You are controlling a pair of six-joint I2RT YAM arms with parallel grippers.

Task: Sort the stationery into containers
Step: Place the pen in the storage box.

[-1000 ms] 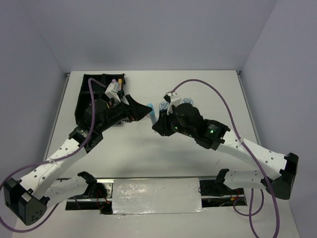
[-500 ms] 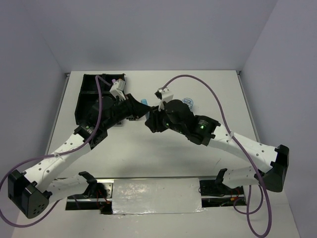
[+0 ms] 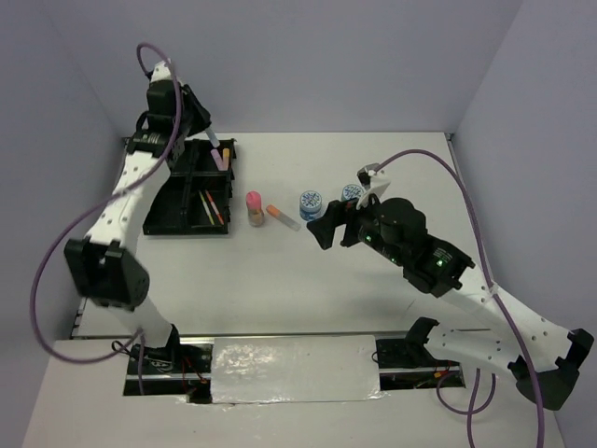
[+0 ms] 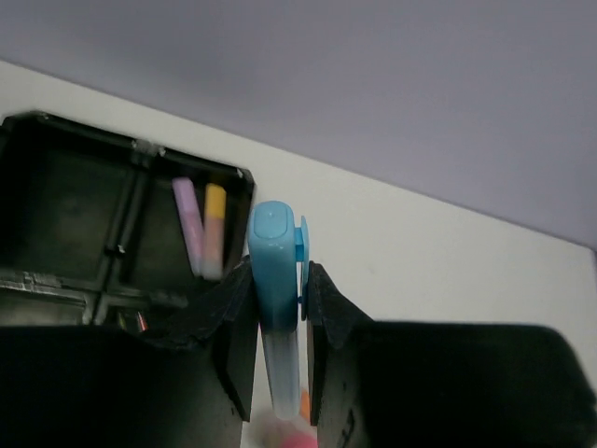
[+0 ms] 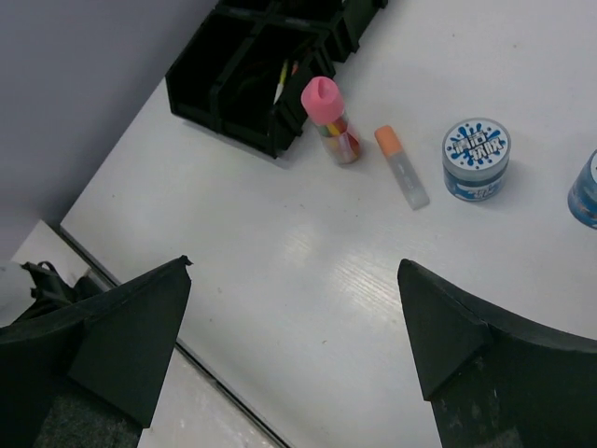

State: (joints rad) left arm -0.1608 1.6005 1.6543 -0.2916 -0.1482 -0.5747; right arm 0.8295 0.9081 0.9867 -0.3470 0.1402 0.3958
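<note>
My left gripper (image 4: pixel 280 276) is shut on a light-blue marker (image 4: pixel 272 241), held upright high over the back right corner of the black divided tray (image 3: pixel 157 202). Below it, one compartment holds a pink marker (image 4: pixel 189 227) and an orange marker (image 4: pixel 215 229). Thin pens (image 3: pixel 213 205) lie in a near compartment. On the table stand a pink-capped tube (image 3: pixel 253 207), an orange-capped marker (image 3: pixel 283 217) and two blue-patterned tins (image 3: pixel 312 203) (image 3: pixel 352 193). My right gripper (image 5: pixel 294 271) hangs open and empty above the table, just in front of the tins.
The tray (image 5: pixel 244 82) sits at the back left near the wall. Purple cables loop from both arms. The table's front edge (image 5: pixel 140 313) with its metal strip runs well in front of the right gripper.
The light-blue marker passed from the right gripper to the left. The left arm rose and swung back-left over the tray with it. The right gripper opened and drew back to the right.
</note>
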